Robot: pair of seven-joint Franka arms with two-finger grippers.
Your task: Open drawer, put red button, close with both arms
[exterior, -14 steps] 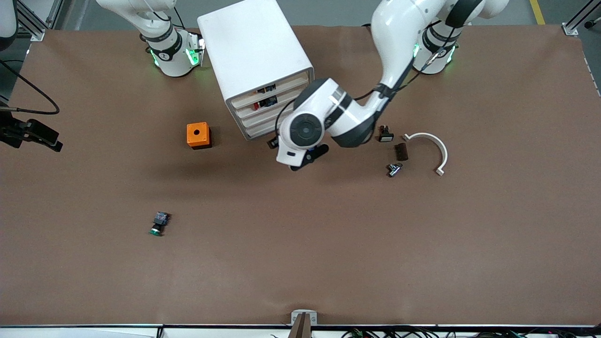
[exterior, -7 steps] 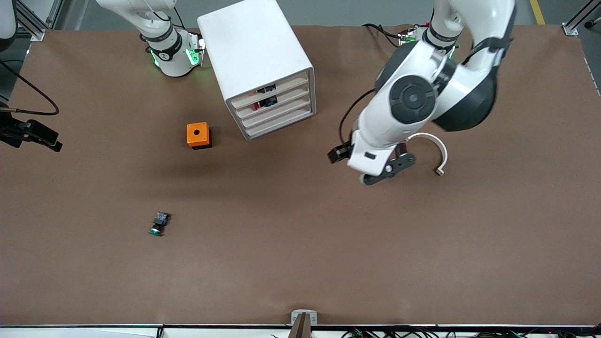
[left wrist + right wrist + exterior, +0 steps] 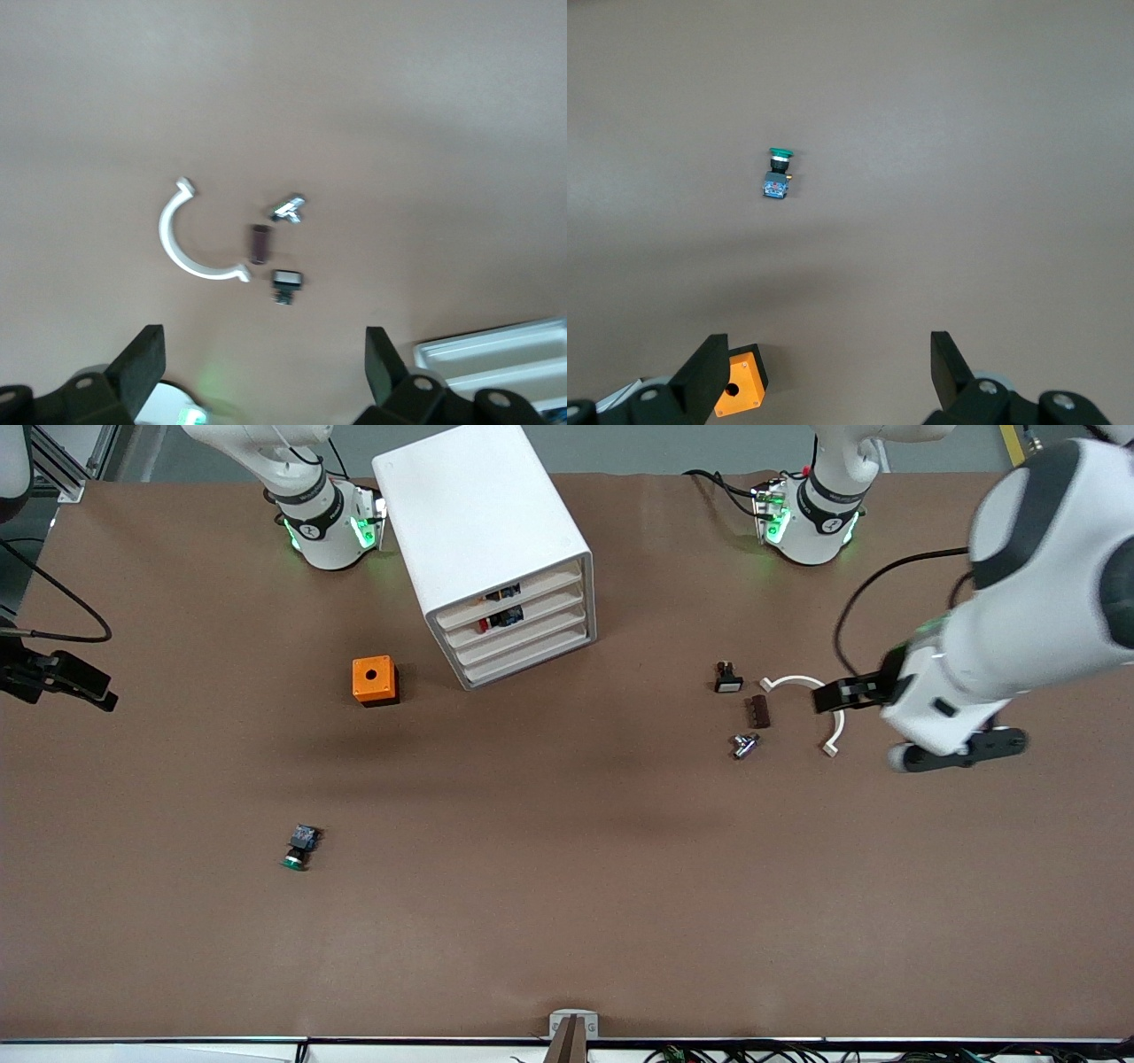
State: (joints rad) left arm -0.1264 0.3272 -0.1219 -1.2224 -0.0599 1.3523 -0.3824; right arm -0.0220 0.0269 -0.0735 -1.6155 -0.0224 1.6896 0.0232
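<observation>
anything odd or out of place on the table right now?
Nothing spilled or damaged. The cabinet sits skewed to the table edge, all four drawers pushed in. The green button lies on its side, alone, nearer the camera. The left gripper, open, hangs over bare table beside the white clip.

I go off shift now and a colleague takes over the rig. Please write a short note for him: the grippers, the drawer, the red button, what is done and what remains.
Left gripper: open, empty, up over the table at the left arm's end, by the white half-ring.
Right gripper: open, empty, high over the table; it waits.
The drawer, second from the top of the cabinet, looks pushed in, level with the others.
The red button shows through the drawer's front, so it seems to be inside.
Done, as far as I see: open, put in, close.
Left: nothing obvious; perhaps check that the drawer is fully shut.
</observation>
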